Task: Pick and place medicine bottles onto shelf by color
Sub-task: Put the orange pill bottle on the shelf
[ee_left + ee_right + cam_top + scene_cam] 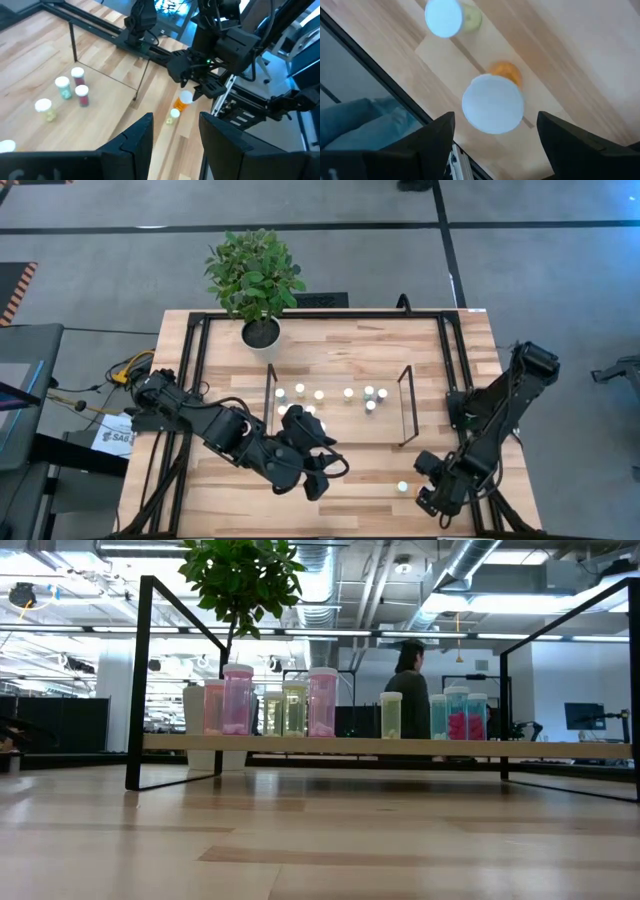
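Pale wood planks make up the table, with a leafy green plant in a white pot standing at its far edge. On the left side, the dark left gripper hangs over the near part of the table, its fingers spread apart with nothing between them. Just beyond it sits the low light-wood shelf with black wire end frames, carrying a row of small white-capped medicine bottles in pink, yellow and teal. Farther right, the dark right gripper hovers straight above an orange white-capped bottle, fingers wide open around it without touching; a small yellow-green bottle stands just beside.
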